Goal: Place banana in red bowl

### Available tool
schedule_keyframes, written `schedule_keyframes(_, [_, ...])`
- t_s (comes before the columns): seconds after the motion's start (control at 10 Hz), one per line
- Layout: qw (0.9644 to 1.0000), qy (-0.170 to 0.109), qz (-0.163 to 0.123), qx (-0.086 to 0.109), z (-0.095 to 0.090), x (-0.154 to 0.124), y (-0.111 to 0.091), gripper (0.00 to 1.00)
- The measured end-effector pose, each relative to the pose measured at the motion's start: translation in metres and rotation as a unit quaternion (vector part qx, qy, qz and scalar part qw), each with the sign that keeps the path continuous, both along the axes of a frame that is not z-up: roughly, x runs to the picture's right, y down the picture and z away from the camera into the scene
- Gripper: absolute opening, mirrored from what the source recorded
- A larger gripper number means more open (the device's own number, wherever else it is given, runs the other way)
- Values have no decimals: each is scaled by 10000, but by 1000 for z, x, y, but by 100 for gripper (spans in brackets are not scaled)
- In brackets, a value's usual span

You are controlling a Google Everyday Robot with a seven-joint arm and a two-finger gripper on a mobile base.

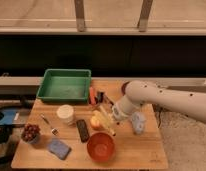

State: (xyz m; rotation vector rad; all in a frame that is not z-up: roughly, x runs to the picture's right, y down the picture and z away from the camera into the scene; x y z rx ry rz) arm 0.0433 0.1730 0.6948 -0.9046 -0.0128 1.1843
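Wooden table (141, 150): gripper (115, 115) at the banana (108, 125)'s 1 o'clock end, whether it grips cannot be told; red bowl (101, 146) near, at banana's 6 o'clock.

Green tray (64, 85), white cup (65, 114), blue sponge (58, 148) on wooden table (141, 150)

The pincer (114, 117) sits high over the middle of the table (141, 150), just beside the banana (107, 125), with an orange fruit (97, 122) close on one side and a pale blue thing (138, 123) on the other. The red bowl (101, 146) lies near, its top open, nothing standing between them. There is bare board beside the bowl on the arm's side, while a remote (83, 130) and sponge (58, 148) crowd the other.
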Motion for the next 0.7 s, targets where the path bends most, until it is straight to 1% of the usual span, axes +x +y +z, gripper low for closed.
schedule_keyframes(0.2, [9999,-104,-105,-29,-10,-12,11,0])
schedule_keyframes(0.3, [9997,-155,-147,-68,-11,-16,16,0])
schedule_keyframes(0.4, [9994,-224,-212,-156,-11,-19,24,0])
schedule_keyframes(0.5, [9986,-309,-321,-293,-8,-22,32,0])
schedule_keyframes(0.6, [9974,-338,-438,-455,-3,-23,40,0])
schedule_keyframes(0.7, [9949,-359,-586,-739,5,-23,54,0])
